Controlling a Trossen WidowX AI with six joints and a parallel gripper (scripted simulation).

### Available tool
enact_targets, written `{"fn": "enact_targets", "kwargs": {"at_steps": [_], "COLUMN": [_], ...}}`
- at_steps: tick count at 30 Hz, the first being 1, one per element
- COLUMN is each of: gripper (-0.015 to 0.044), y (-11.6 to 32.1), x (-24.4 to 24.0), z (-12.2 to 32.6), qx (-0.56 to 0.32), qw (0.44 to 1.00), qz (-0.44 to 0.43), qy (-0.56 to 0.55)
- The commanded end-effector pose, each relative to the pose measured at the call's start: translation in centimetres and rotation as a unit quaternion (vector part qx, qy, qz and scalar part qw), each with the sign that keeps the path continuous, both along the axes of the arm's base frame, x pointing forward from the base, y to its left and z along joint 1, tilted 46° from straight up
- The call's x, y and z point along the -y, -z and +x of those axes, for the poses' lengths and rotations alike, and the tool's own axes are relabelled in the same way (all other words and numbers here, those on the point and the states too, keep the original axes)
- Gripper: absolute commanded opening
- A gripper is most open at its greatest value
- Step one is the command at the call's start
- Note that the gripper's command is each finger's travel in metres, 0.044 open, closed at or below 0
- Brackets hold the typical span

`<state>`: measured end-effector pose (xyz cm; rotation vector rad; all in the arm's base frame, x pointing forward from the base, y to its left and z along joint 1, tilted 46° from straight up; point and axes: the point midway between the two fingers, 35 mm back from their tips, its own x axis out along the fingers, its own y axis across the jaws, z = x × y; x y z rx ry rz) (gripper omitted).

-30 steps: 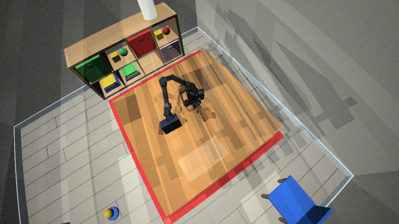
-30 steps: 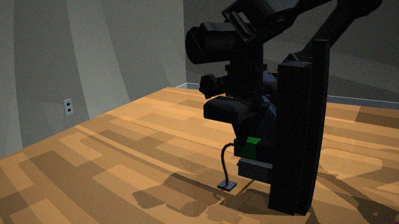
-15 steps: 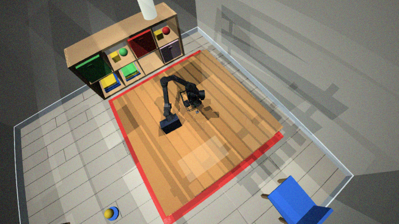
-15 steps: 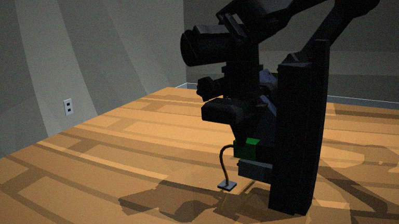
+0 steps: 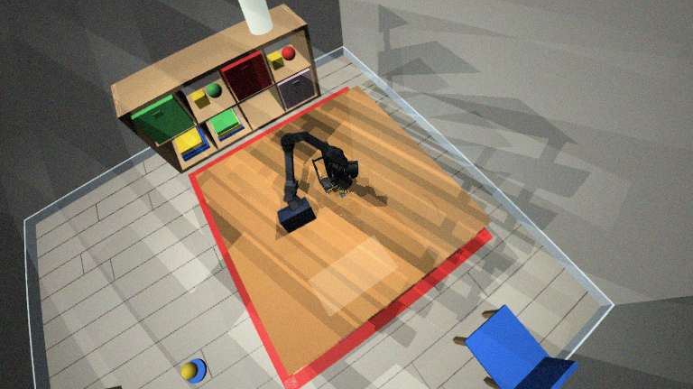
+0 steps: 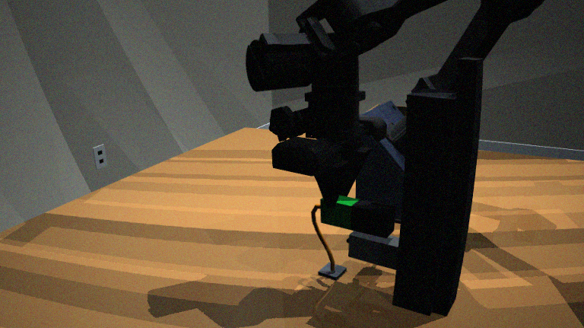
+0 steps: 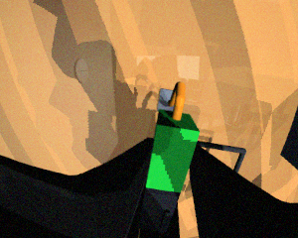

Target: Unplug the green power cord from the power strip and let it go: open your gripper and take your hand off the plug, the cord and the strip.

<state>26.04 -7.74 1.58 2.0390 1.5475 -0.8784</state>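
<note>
The green plug [image 6: 340, 212] [image 7: 172, 155] sits between my dark fingers, and my gripper [image 6: 337, 199] [image 7: 172, 148] [image 5: 341, 184] is shut on it from above. The plug's dark front end [image 6: 371, 218] points toward the tall dark power strip [image 6: 435, 203] [image 5: 318, 172], which stands upright on the wooden floor. I cannot tell whether the front end still touches the strip. An orange cord [image 6: 320, 238] [image 7: 179, 101] curves down from the plug's rear to a small grey anchor plate [image 6: 332, 272] [image 7: 165, 97] on the floor.
A second grey plug [image 6: 372, 246] sits lower on the strip. The arm's base [image 5: 296, 216] stands on the wooden mat [image 5: 357, 272]. A cubby shelf [image 5: 214, 83] is behind, a blue chair [image 5: 511, 348] at the front right, and a wall outlet [image 6: 99, 155] at the left.
</note>
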Motion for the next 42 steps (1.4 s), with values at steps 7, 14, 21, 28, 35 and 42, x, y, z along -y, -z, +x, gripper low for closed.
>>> {"fn": "enact_targets", "kwargs": {"at_steps": [7, 14, 21, 28, 35, 42], "gripper": [0.0315, 0.044, 0.044, 0.044, 0.044, 0.044], "y": [-0.3, 2.2, 3.1, 3.1, 3.1, 3.1], "x": [-0.5, 3.3, 4.4, 4.4, 4.4, 4.4], "z": [0.2, -0.9, -1.4, -1.4, -1.4, -1.4], "qx": [0.001, 0.001, 0.001, 0.001, 0.001, 0.001], "qw": [1.0, 1.0, 1.0, 1.0, 1.0, 1.0], "qz": [0.001, -0.001, 0.0, 0.0, 0.0, 0.0], "qy": [0.0, 0.001, 0.0, 0.0, 0.0, 0.0]}}
